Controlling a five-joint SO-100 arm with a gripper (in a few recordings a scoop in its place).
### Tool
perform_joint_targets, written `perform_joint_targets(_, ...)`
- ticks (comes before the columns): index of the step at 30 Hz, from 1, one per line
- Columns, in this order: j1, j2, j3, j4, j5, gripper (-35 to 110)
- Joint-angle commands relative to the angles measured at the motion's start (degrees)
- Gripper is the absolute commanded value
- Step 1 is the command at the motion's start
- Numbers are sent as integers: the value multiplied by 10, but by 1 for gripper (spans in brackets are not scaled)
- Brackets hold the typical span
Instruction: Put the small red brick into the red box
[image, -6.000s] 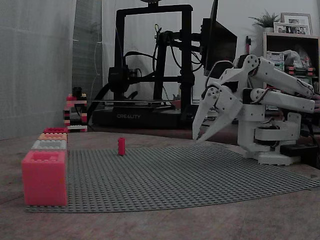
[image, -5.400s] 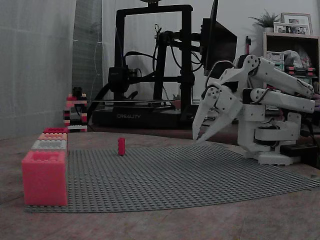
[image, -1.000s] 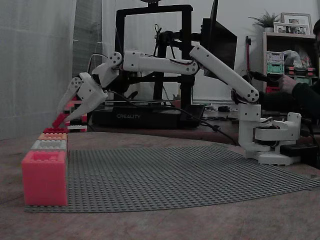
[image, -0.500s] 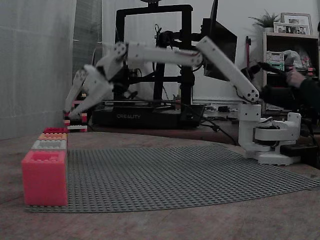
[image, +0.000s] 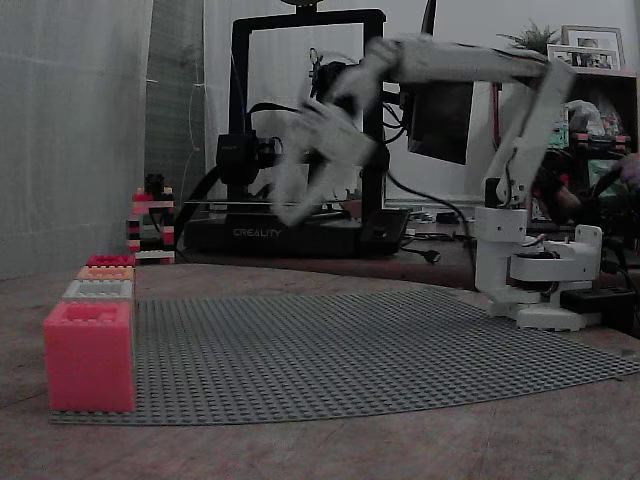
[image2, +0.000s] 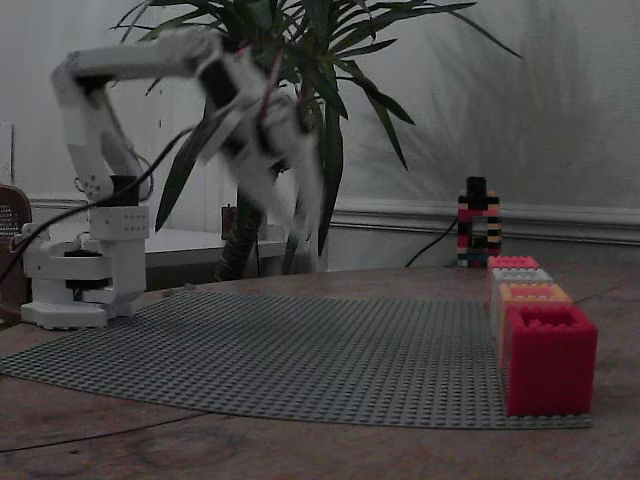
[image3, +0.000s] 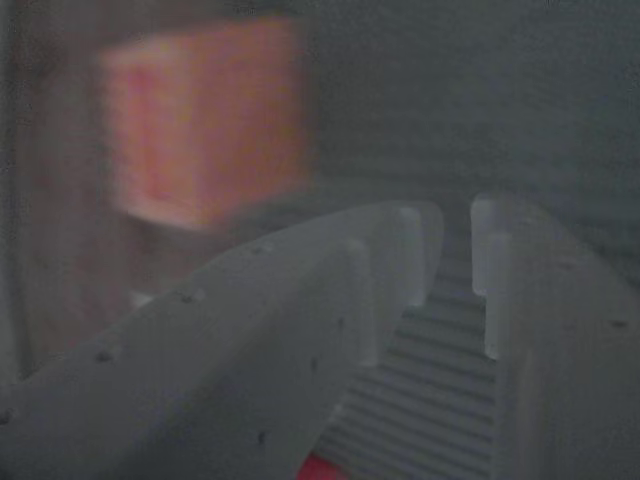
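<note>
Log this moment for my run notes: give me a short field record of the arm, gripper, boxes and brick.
arm: raised above the grey baseplate, motion-blurred in both fixed views
gripper: slightly open, nothing between the fingertips
box row: pink-red box nearest in a fixed view, then grey box, orange box, red box farthest
small red brick: cannot tell whether it lies inside the red box; the interior is hidden
background: 3D printer, potted plant

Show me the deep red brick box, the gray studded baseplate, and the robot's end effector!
Deep red brick box (image: 110, 261), fixed view, studded rim.
Gray studded baseplate (image2: 300, 350), fixed view, bare middle.
White end effector (image3: 455, 255), wrist view, between fingertips.
</note>
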Motion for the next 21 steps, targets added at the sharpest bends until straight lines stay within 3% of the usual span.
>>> perform_joint_targets(1,-27,188,168,15,11,0)
perform_joint_targets(12,-33,546,342,159,51,0)
perform_joint_targets(21,-42,588,356,200,76,0)
